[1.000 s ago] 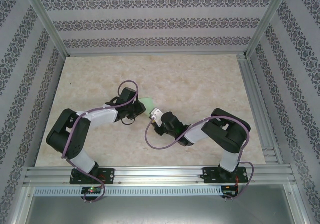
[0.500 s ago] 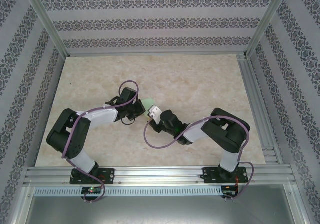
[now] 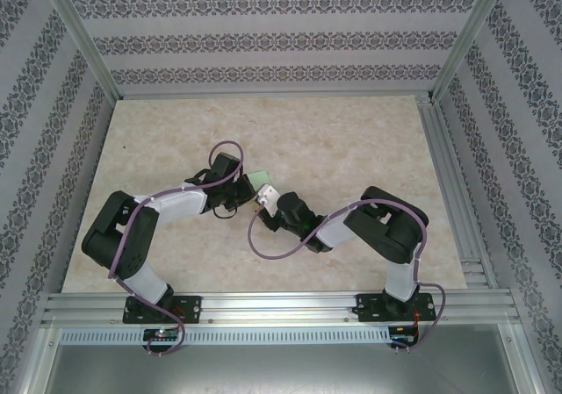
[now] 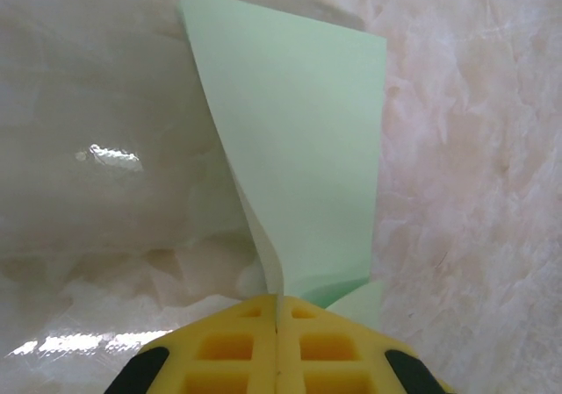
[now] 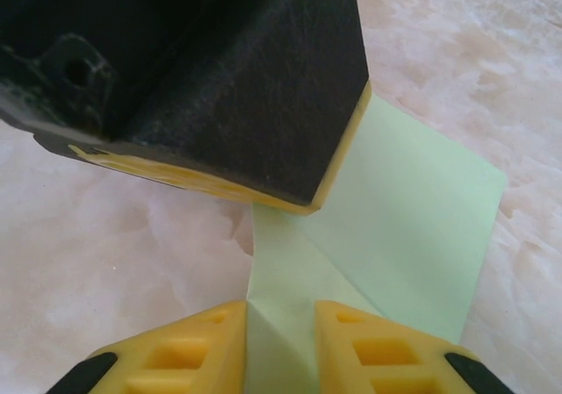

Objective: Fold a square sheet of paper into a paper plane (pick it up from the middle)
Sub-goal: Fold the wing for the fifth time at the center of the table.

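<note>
Left wrist view: the left hand (image 4: 277, 311) is seen closed, with the folded sheet of paper (image 4: 299, 148) pinched between its yellow fingers. The paper stands out ahead of that hand, above the counter (image 4: 474, 148). Just opposite the left hand, the right hand (image 5: 281, 324) is seen with its fingers parted, and a creased ridge of the same paper lies between them. Whether the ridge is touched cannot be told.

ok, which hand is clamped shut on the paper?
The left hand: its yellow fingers are pressed together on the thin pale green paper. The right hand has fingers apart around it.
</note>
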`<state>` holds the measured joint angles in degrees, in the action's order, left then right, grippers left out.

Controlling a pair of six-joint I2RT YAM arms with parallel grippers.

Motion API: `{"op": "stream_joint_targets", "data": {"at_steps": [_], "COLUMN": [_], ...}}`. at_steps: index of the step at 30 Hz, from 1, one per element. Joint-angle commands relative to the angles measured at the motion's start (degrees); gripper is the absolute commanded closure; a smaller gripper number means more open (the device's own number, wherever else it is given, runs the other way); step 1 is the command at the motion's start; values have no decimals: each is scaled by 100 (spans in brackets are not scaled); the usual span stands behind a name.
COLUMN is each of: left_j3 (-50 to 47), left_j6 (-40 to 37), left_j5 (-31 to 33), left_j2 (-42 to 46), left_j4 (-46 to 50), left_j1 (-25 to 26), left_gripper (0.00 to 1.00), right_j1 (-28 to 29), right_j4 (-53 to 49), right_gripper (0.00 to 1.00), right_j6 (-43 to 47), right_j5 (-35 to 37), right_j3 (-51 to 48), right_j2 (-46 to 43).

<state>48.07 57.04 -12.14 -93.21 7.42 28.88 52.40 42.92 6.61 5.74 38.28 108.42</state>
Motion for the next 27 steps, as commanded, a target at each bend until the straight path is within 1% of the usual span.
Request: {"op": "stream_joint_targets", "data": {"at_steps": [1, 4, 8, 14, 19, 22, 27], "left_j3": [150, 175, 204, 152, -3, -69, -212], "left_j6": [-81, -88, -138, -241, -328, -416, -566], "left_j5": [-63, -43, 64, 287, 396, 456, 216], "left_j2": [176, 191, 231, 484, 805, 947, 978], "left_j4": [195, 204, 282, 453, 509, 472, 102], "left_j1": [-35, -40, -54, -228, -424, -447, -454], "left_gripper": [92, 89, 81, 64, 47, 39, 33], "right_j1": [-15, -39, -118, -321, -598, -798, -1111], "right_j4": [247, 244, 286, 426, 616, 773, 920], "right_gripper": [78, 83, 87, 89, 92, 93, 96], "right_j6": [-47, -154, -355, -953, -1769, -2325, -3176], "right_j5": [-54, -114, -236, -641, -1146, -1467, -1843], "right_j3": [79, 35, -29, -188, -316, -380, -418], "right_j2": [77, 41, -29, -197, -300, -322, -288]}}
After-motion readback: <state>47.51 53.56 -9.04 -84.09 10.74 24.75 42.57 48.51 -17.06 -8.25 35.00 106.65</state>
